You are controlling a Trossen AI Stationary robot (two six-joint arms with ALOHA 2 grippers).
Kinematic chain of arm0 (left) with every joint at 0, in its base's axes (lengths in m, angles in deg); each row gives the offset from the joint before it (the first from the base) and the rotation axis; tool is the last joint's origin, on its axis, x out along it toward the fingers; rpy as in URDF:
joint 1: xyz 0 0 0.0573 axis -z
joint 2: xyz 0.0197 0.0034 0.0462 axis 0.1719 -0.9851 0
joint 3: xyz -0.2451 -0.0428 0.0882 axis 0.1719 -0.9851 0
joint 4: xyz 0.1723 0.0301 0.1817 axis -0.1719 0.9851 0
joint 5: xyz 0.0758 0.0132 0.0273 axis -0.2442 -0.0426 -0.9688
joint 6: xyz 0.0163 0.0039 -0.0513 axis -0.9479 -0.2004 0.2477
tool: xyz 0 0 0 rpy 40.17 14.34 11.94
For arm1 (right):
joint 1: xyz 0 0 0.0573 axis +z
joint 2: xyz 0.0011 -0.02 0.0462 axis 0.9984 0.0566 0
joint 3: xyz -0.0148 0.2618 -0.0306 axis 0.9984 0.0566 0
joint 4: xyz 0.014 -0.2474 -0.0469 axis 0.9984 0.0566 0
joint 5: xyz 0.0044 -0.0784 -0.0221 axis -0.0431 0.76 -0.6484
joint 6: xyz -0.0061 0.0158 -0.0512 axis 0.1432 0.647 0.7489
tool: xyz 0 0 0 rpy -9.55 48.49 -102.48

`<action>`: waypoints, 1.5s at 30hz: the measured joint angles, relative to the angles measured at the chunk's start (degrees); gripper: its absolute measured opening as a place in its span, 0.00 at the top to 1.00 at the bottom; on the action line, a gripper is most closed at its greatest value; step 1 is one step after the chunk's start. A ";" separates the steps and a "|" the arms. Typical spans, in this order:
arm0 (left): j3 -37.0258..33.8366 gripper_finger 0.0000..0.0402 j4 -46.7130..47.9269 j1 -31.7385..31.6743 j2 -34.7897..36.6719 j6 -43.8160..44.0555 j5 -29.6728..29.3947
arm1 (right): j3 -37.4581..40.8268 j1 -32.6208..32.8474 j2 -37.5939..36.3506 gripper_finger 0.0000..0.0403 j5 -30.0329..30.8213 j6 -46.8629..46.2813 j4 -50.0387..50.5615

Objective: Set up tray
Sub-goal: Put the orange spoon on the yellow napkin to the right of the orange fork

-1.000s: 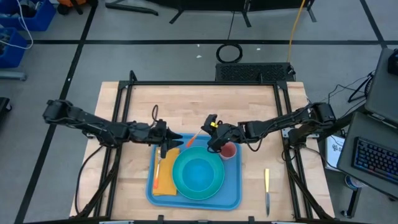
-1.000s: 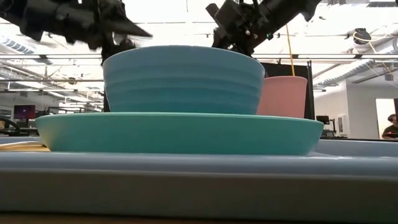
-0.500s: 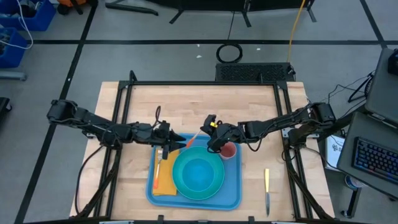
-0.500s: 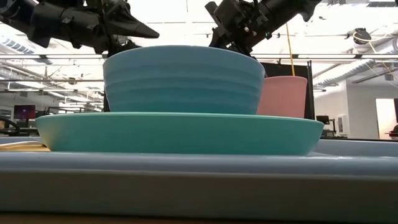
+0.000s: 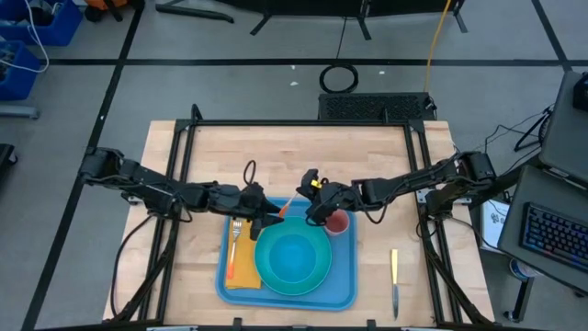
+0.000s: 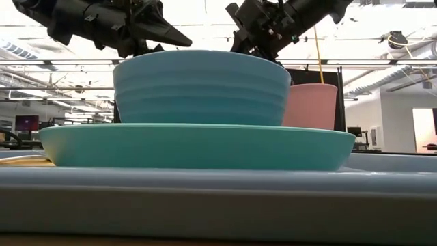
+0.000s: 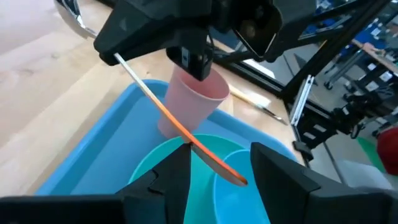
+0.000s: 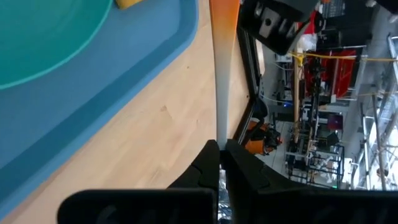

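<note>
Blue plastic tray (image 5: 340,292) lies on the wooden table (image 5: 184,267) at its near edge. On the tray a turquoise plate (image 5: 268,276) carries a bowl (image 5: 296,257); a pink cup (image 5: 340,223) stands behind the bowl. Right gripper (image 5: 308,208), beside the cup, pinches an orange spoon (image 7: 186,134) by its handle. Left gripper (image 5: 274,216) is at the tray's far edge, fingers (image 7: 168,180) wide apart around the spoon's bowl end.

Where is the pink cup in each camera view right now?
High view: pink cup sits in the tray's far right corner, beside the right gripper.
Low view: right of the bowl, behind the plate.
Left wrist view: centre, behind the orange-handled utensil.
Right wrist view: not visible.
Shared landmark: the tray.
</note>
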 joint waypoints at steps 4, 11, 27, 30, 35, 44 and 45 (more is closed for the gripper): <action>0.13 0.58 1.00 0.01 -0.04 -0.45 -0.04 | 0.00 0.00 0.00 1.00 0.13 -0.26 2.18; 0.13 0.58 1.66 0.00 -0.04 -0.42 -0.38 | 0.00 0.00 0.00 1.00 0.12 -1.66 2.53; 0.06 0.86 3.89 0.13 -0.04 0.90 -1.64 | 0.00 0.07 -0.02 1.00 -1.17 -2.69 3.19; 0.00 0.92 6.14 0.02 -0.04 1.00 -2.28 | 0.00 0.17 -0.02 1.00 -0.71 -2.64 3.54; -0.04 0.97 8.00 0.06 -0.04 1.03 -3.69 | 0.02 0.20 -0.09 1.00 -0.94 -2.16 3.46; 0.03 0.99 7.94 1.05 -0.06 -0.90 -10.74 | -0.02 0.39 -0.11 0.90 0.39 -1.45 0.65; 0.15 0.99 7.55 1.21 -0.04 -1.10 -11.33 | -0.02 0.42 -0.09 0.89 1.09 -1.71 0.42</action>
